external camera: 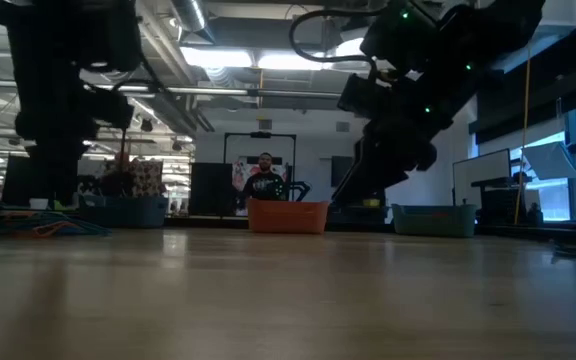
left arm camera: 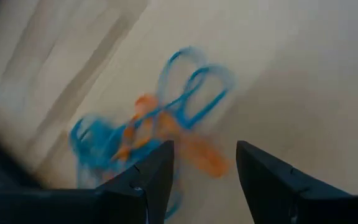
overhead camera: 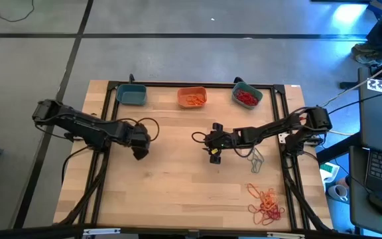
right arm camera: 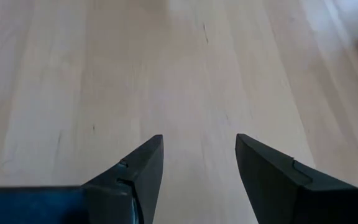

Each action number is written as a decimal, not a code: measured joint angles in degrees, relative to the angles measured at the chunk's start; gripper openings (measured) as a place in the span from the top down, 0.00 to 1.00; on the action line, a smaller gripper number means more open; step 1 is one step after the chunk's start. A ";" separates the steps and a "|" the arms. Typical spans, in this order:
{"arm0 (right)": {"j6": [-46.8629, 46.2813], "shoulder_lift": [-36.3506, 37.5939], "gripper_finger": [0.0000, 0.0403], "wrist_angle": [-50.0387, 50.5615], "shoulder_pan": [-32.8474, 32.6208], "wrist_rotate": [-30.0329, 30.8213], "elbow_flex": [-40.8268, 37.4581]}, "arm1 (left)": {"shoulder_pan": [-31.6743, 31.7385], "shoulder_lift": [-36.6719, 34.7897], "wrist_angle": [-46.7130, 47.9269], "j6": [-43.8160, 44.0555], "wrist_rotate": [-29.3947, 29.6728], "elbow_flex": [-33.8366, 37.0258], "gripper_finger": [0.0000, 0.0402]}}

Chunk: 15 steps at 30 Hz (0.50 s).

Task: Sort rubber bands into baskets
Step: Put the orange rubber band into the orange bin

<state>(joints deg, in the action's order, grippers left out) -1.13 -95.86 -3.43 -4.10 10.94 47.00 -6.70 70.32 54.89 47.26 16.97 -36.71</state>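
Teal-blue basket [overhead camera: 131, 95], orange basket [overhead camera: 192, 97] of orange bands, teal basket [overhead camera: 247, 95] of red ones.

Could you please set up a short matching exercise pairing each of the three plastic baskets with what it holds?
Column one:
1. left teal-blue plastic basket
2. middle orange plastic basket
3. right teal-blue plastic basket

Column two:
a. red rubber bands
b. no bands visible
c. orange rubber bands

Pairs: 1-b, 2-c, 3-a.

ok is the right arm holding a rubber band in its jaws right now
No. In the right wrist view the right gripper has its jaws apart with only the bare wooden table showing between them.
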 joint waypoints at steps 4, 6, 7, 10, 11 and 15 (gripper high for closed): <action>-0.04 -0.10 0.51 -0.09 -0.02 0.00 0.00 | 0.72 1.37 0.57 2.24 -0.22 0.00 0.58; -0.04 -0.10 0.51 -0.14 -0.01 0.00 0.02 | 0.90 2.08 0.05 2.28 -1.08 0.18 0.58; -0.04 -0.10 0.51 -0.04 -0.02 0.00 0.00 | 0.90 2.44 -0.95 2.37 -2.16 0.59 0.58; -0.04 -0.10 0.51 0.05 -0.02 0.00 0.00 | 0.86 3.62 -1.86 2.96 -4.42 2.59 0.60; -0.03 -0.10 0.51 0.04 -0.02 0.00 0.02 | 0.86 3.97 -2.80 3.21 -4.46 3.25 0.61; -0.04 -0.10 0.51 0.09 -0.01 0.00 0.00 | 0.86 4.42 -4.74 3.39 -4.43 4.51 0.66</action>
<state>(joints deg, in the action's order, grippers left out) -1.17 -95.96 -3.35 -4.11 10.94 47.00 -5.85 74.74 50.15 50.65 12.54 -32.20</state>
